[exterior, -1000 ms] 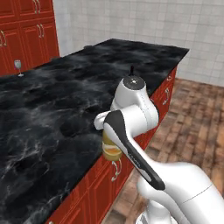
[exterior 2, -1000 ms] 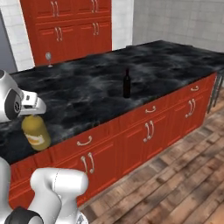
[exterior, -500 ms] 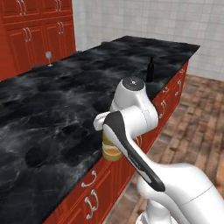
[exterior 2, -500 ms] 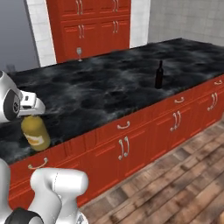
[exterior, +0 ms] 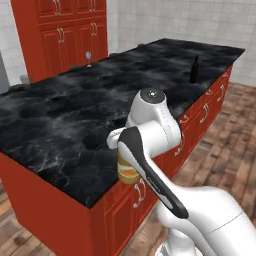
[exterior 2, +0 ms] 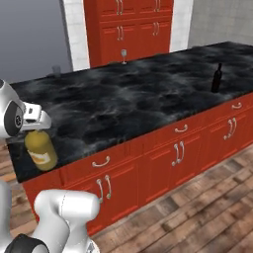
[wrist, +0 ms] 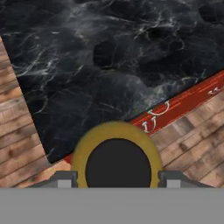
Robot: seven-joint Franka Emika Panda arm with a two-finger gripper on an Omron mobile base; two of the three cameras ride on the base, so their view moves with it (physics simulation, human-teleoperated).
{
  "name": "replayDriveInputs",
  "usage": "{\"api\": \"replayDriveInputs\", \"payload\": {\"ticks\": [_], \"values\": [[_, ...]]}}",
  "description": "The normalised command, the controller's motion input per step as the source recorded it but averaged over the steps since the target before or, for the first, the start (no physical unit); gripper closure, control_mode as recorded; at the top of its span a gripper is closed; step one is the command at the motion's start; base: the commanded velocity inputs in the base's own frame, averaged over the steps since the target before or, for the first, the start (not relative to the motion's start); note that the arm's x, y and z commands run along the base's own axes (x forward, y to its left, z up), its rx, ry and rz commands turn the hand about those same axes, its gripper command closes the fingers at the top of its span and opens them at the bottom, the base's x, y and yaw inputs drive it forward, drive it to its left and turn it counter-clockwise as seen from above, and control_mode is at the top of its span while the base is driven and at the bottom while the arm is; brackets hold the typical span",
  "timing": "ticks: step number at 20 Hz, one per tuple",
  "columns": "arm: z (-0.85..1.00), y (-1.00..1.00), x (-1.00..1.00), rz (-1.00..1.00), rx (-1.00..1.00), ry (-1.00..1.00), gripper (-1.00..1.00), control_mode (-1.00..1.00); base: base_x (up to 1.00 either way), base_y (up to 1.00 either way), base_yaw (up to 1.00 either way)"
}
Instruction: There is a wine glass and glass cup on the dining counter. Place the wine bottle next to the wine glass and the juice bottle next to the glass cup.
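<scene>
Left base view: long black veined desk (exterior: 75,115) running from 7 o'clock toward 1 o'clock over red cabinet fronts (exterior: 197,120); wine glass (exterior: 88,57) small and upright at the far edge near 11 o'clock, before tall red cupboards (exterior: 65,35); wine bottle (exterior: 194,69) upright near the desk's front edge at 2 o'clock, well apart from the glass; white arm (exterior: 160,165) rising from 5 o'clock, with the juice bottle (exterior: 127,171) hanging under its wrist at centre, beside the desk's front edge; jaws themselves hidden behind the wrist here. Right base view: same desk (exterior 2: 133,106) stretching from 9 o'clock to 3 o'clock; wine glass (exterior 2: 123,54) at 12 o'clock by the far edge; a small clear cup (exterior 2: 56,71), faint, at the far corner near 10 o'clock; wine bottle (exterior 2: 216,78) at 2 o'clock near the front edge; juice bottle (exterior 2: 40,149) at 9 o'clock, upright, held by its top under the gripper (exterior 2: 34,127), its body over the desk's near corner, off the surface as far as can be told. Hand view: looking straight down on the black cap and yellow shoulder of the juice bottle (wrist: 117,162) at 6 o'clock, jaws pinching it from both sides, one fingertip (wrist: 61,178) at 7 o'clock and the other at 5 o'clock; black desk (wrist: 109,65) across the upper half, wood floor (wrist: 192,144) at 4 o'clock.
</scene>
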Motion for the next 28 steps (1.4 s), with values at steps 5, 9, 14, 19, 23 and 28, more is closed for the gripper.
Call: {"api": "replayDriveInputs", "payload": {"ticks": [5, 9, 14, 19, 23, 28], "values": [[0.00, 0.00, 0.00, 0.00, 0.00, 0.00, 1.00, 1.00, -0.50, 0.73, 0.19], [0.00, 0.00, 0.00, 0.00, 0.00, 0.00, 1.00, 1.00, -0.24, 0.82, 0.17], [0.00, 0.00, 0.00, 0.00, 0.00, 0.00, 1.00, 1.00, -0.01, 0.93, 0.05], [0.00, 0.00, 0.00, 0.00, 0.00, 0.00, 1.00, 1.00, 0.12, 0.94, 0.00], [0.00, 0.00, 0.00, 0.00, 0.00, 0.00, 1.00, 1.00, 0.23, 0.94, 0.00], [0.00, 0.00, 0.00, 0.00, 0.00, 0.00, 1.00, 1.00, 0.32, 0.94, 0.00]]}}
